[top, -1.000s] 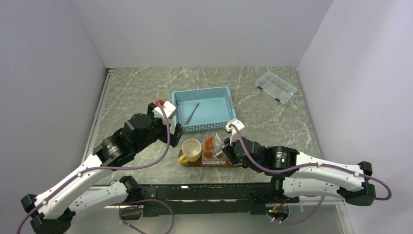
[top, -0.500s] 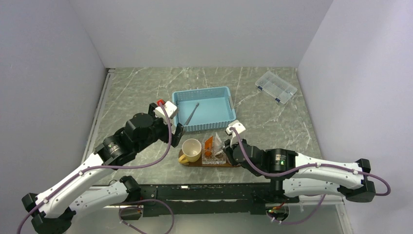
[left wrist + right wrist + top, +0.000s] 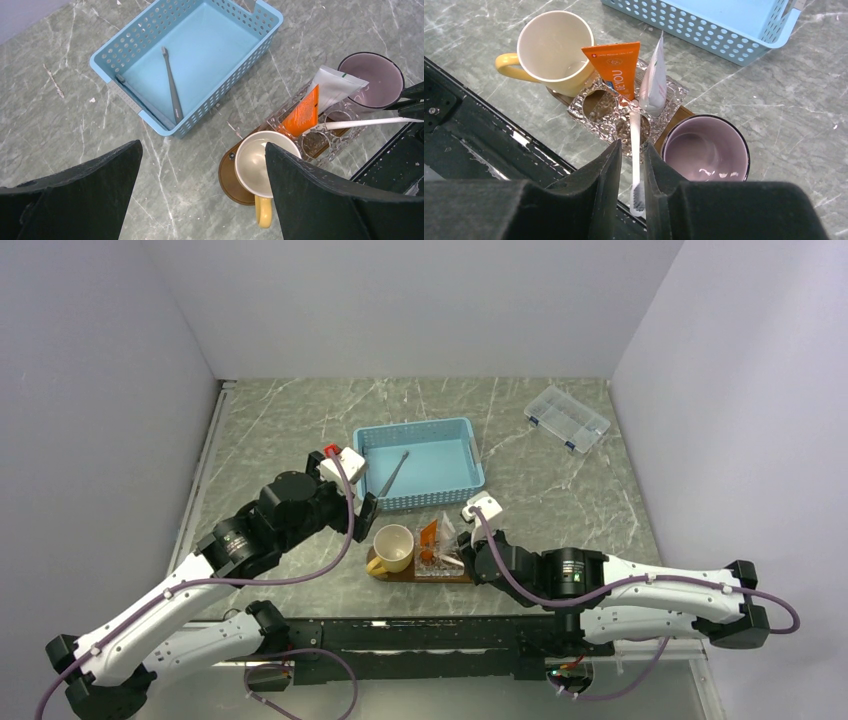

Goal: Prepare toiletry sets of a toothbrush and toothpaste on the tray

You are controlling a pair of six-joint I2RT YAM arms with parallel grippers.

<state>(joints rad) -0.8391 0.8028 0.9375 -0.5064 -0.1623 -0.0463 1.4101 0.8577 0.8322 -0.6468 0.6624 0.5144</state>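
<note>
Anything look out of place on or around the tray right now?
The whitish toothbrush, let go by the right end effector, looks nearly level, with only its handle end at the glass holder. The grey toothbrush lies in the blue basket. Nothing spilled.

Soft, even light with faint shadows; both wrist views are sharp except the dark, slightly blurred near fingers (image 3: pixel 75 195).

The right gripper (image 3: pixel 633 150) had let go of the whitish toothbrush (image 3: pixel 635 167), its handle tip over the glass holder (image 3: pixel 599 112). The orange toothpaste (image 3: pixel 616 67) and white toothpaste (image 3: pixel 654 80) stood in that holder, a purple cup (image 3: pixel 706 150) just beside it.
</note>
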